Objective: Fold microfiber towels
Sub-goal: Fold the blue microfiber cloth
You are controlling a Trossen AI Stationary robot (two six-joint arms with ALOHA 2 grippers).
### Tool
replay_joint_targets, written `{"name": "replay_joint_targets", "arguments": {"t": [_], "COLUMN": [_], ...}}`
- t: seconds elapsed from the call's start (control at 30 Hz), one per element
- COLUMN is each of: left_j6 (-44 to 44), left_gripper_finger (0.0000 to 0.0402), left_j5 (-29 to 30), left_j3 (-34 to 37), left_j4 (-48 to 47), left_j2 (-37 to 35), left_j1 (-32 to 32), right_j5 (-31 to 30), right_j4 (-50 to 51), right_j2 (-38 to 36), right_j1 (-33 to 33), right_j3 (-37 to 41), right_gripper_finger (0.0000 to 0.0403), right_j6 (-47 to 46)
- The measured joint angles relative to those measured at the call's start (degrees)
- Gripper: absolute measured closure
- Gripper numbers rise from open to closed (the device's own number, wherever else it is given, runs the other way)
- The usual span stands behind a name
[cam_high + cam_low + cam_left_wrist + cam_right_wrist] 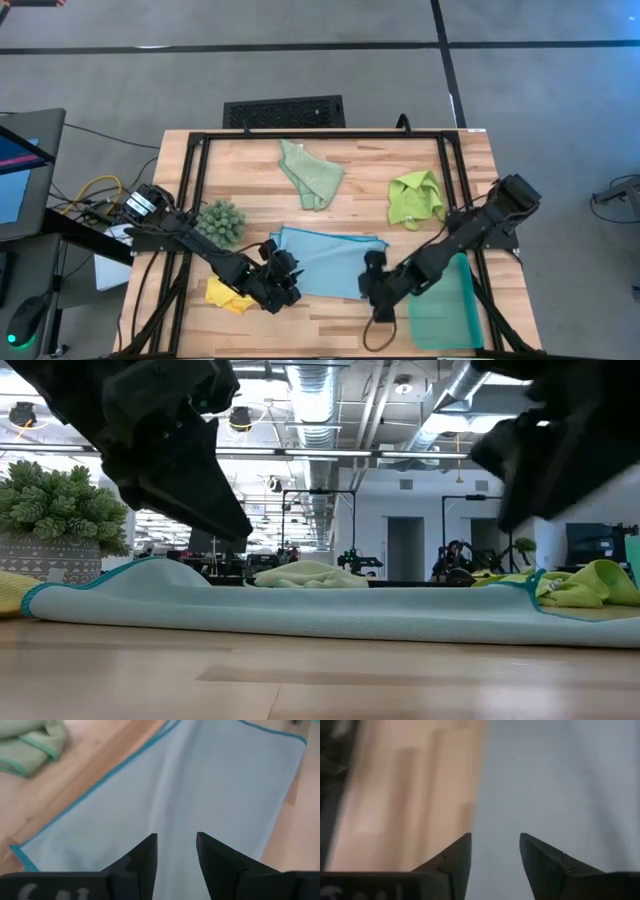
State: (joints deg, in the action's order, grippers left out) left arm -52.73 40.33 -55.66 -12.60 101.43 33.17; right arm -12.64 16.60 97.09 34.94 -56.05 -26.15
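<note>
Light blue microfiber towel lies folded in half on the wooden table, near its front edge at about six o'clock. The left gripper hovers over the towel's seven o'clock corner, fingers apart and empty. The right gripper hovers at its five o'clock edge, fingers apart, holding nothing. Beside the left gripper at eight o'clock sits a crumpled yellow towel. Farther back, a sage green towel lies at twelve o'clock and a lime green towel at two o'clock.

Overhead looks straight down, low camera skims tabletop level, both wrist cameras hover close; all share the light blue towel.
</note>
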Motion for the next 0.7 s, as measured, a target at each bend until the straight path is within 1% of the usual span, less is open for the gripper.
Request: {"name": "replay_joint_targets", "arguments": {"t": [0.03,0.1,0.13,0.2,0.27,0.33,0.43,0.5,0.53,0.6,0.7], "left_j6": [-0.55,-0.99,-1.26,-3.64,-7.29,-9.75,-10.49,-10.53,-10.55,-10.53,-10.29], "left_gripper_finger": [0.0274,0.0274,0.0274,0.0274,0.0274,0.0274,0.0274,0.0274,0.0274,0.0274,0.0274], "left_j5": [-0.06,-0.06,-0.39,-0.93,-0.25,-0.39,-2.21,-3.07,-3.18,-3.10,-3.14], "left_j3": [0.00,0.06,0.09,-0.29,-0.91,-1.68,-1.43,-1.00,-0.40,0.92,3.12], "left_j4": [-0.18,-0.41,-1.69,-5.46,-11.02,-14.16,-14.29,-12.87,-11.86,-10.11,-6.12], "left_j2": [0.12,0.80,0.89,0.86,0.08,-0.49,-0.36,-0.11,-0.11,-0.09,-0.09], "left_j1": [0.00,0.04,0.22,0.24,0.27,0.33,0.35,0.33,0.30,-0.04,-1.34], "right_j5": [0.42,-0.20,-0.24,1.70,8.24,14.61,18.39,17.50,16.07,10.74,0.33], "right_j4": [-1.99,-2.31,-2.49,-3.08,-4.32,-5.88,-5.37,-6.33,-6.54,-7.15,-2.09], "right_j2": [1.63,4.84,6.50,9.80,11.86,13.50,13.42,11.07,9.45,7.36,6.72], "right_j1": [0.04,-0.23,-0.54,-1.03,-1.19,-0.76,1.07,2.46,2.63,2.65,1.89], "right_j3": [-0.02,0.02,-0.03,-0.89,-2.67,-4.75,-7.46,-8.68,-9.27,-9.63,-9.05], "right_gripper_finger": [0.0237,0.0264,0.0278,0.0304,0.0326,0.0342,0.0356,0.0362,0.0364,0.0369,0.0377], "right_j6": [0.08,-1.01,-2.03,-4.30,-4.91,-3.05,3.82,8.58,9.59,9.43,4.57]}}
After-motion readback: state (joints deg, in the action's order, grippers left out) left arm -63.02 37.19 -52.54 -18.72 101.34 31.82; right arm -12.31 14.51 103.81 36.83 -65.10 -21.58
